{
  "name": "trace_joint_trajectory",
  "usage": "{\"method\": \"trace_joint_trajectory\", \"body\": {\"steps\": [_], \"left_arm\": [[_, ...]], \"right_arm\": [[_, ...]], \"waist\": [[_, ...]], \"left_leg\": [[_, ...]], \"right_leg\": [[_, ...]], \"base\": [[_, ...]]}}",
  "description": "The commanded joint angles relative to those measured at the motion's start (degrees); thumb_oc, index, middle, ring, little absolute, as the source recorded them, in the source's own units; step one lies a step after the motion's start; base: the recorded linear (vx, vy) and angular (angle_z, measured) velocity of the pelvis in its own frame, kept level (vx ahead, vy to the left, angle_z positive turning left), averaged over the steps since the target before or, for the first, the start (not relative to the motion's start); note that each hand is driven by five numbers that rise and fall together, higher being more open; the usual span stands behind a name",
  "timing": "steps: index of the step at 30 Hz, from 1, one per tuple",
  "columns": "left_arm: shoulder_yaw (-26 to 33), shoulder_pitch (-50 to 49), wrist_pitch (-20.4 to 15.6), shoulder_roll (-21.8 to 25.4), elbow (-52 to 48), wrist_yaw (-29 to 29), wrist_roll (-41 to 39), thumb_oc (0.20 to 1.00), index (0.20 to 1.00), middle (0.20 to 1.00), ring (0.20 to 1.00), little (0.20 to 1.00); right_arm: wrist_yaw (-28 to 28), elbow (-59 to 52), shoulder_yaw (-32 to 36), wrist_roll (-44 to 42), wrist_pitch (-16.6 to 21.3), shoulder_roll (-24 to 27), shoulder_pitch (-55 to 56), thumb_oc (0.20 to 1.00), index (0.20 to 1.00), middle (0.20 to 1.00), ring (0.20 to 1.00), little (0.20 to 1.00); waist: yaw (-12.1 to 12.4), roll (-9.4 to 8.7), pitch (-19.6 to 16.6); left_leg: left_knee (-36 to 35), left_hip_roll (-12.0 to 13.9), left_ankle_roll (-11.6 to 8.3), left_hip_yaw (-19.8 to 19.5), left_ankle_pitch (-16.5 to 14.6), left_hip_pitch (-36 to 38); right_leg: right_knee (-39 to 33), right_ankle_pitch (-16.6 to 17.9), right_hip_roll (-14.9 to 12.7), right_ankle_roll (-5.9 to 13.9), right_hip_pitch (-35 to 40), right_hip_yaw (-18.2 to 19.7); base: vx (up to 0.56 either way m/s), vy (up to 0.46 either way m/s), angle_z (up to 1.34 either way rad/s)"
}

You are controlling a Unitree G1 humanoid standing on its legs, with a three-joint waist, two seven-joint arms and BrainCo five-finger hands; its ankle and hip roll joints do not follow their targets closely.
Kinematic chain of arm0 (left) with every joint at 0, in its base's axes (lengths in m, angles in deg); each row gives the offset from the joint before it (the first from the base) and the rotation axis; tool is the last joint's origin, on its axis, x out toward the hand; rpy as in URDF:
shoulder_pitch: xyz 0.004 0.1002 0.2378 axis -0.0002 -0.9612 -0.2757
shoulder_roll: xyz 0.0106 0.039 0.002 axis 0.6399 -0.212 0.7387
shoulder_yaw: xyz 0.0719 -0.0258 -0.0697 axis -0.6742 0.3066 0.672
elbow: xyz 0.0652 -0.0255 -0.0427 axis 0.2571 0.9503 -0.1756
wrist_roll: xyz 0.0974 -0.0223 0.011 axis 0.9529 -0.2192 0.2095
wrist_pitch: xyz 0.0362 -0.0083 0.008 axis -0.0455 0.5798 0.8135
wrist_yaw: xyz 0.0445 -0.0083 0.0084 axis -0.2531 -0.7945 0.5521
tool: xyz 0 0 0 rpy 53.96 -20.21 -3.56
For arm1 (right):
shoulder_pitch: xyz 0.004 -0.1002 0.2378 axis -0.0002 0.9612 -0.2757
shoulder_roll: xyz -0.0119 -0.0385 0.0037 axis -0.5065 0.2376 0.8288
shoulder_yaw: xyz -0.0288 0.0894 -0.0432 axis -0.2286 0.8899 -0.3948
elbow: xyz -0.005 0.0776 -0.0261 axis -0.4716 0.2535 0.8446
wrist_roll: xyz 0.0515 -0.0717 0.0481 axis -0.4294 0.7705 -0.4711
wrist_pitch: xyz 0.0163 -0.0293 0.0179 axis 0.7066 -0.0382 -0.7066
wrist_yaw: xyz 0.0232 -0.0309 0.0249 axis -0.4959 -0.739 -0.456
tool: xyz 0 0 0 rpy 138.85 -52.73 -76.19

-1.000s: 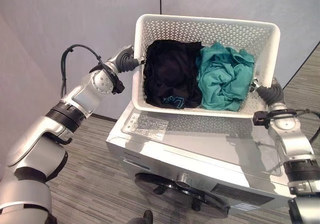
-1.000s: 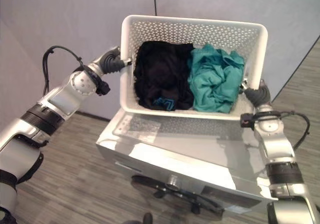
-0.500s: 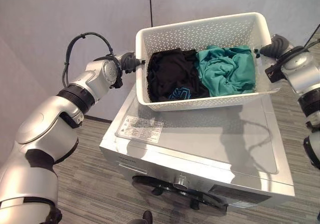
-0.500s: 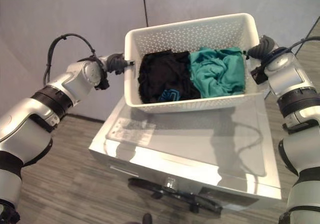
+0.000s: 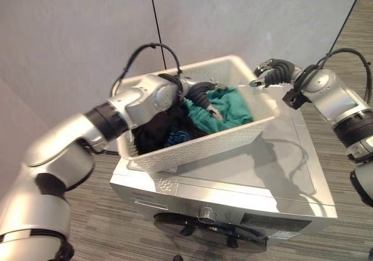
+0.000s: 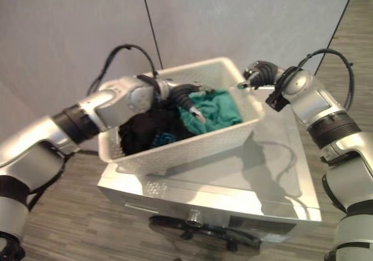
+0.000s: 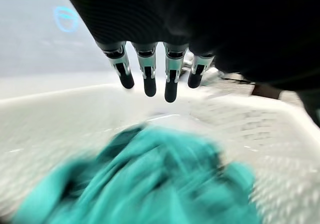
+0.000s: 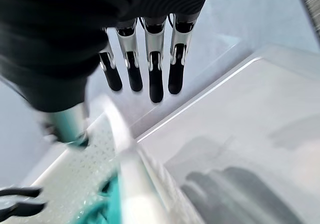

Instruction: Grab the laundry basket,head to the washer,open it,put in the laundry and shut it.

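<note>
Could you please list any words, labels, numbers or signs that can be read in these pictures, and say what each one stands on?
Nothing here can be read.
Silver washing machine, front control panel: faint markings, too small to read.
Black garment in the white perforated laundry basket: a blue printed mark, partly folded under, not legible.
Teal garment: no print visible.

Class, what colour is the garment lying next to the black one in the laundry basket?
Teal green. The garment in the white laundry basket shows best in the right eye view.
</note>
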Motion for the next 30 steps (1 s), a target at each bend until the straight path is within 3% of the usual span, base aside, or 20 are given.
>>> {"method": "trace_joint_trajectory", "body": {"steps": [1, 15, 20, 28, 29, 30], "left_arm": [[-0.56, 9.31, 0.93, 0.07, 8.32, 2.27, -1.58, 1.000, 1.000, 1.000, 1.000, 1.000], [1.09, 9.43, 0.70, 1.11, 7.73, 2.35, -1.71, 1.000, 1.000, 1.000, 1.000, 1.000], [0.74, 10.87, -0.37, 1.73, 8.81, 3.29, -4.21, 1.000, 1.000, 1.000, 1.000, 1.000], [4.27, 11.40, -3.41, 3.78, 8.09, 6.80, -18.92, 1.000, 1.000, 1.000, 1.000, 1.000], [6.22, 12.89, -5.63, 5.94, 9.14, 8.83, -26.48, 1.000, 1.000, 1.000, 1.000, 1.000], [6.30, 12.94, -5.67, 6.03, 9.17, 8.82, -26.56, 1.000, 1.000, 1.000, 1.000, 1.000]], "right_arm": [[-1.38, 2.30, 3.00, -1.92, 2.56, 1.36, -9.13, 1.000, 1.000, 1.000, 1.000, 1.000], [0.59, -4.22, 6.26, -1.59, 2.26, 5.23, -4.42, 1.000, 1.000, 1.000, 1.000, 1.000], [-1.03, -4.28, 7.38, -5.51, 3.42, 5.63, -5.06, 1.000, 1.000, 1.000, 1.000, 1.000], [-6.20, 2.22, 6.03, -14.83, 7.53, 6.93, -14.30, 1.000, 1.000, 1.000, 1.000, 1.000], [-7.32, 6.48, 4.34, -19.63, 9.24, 7.94, -19.26, 1.000, 1.000, 1.000, 1.000, 1.000], [-7.27, 6.71, 4.00, -19.76, 9.32, 7.89, -19.66, 1.000, 1.000, 1.000, 1.000, 1.000]], "waist": [[3.31, -1.70, -1.07], [3.40, -1.82, -1.06], [3.83, -2.04, -1.60], [4.91, -2.80, -2.80], [5.23, -3.27, -3.63], [5.19, -3.17, -3.58]], "left_leg": [[-0.17, 1.45, -1.28, 1.50, -0.38, -2.45], [0.23, 0.84, -1.13, 0.26, -0.58, -2.77], [0.04, 0.77, -1.12, -0.05, -0.49, -2.67], [-0.07, 0.56, -1.36, -0.72, -0.37, -2.48], [-0.15, 0.54, -1.60, -0.93, -0.20, -2.38], [-0.15, 0.54, -1.60, -0.95, -0.19, -2.43]], "right_leg": [[7.07, -6.91, -0.36, 3.75, 2.83, -3.82], [8.07, -7.47, -0.71, 3.64, 2.86, -5.28], [7.96, -7.48, -0.79, 3.72, 3.18, -5.79], [7.88, -7.56, -0.81, 3.71, 3.75, -6.54], [8.18, -7.60, -0.79, 3.71, 3.86, -6.76], [8.19, -7.60, -0.78, 3.71, 3.81, -6.77]], "base": [[0.00, 0.000, 0.00], [-0.02, 0.003, 0.05], [-0.01, 0.005, 0.00], [-0.02, -0.002, 0.08], [-0.02, 0.001, 0.06], [-0.02, -0.006, 0.04]]}}
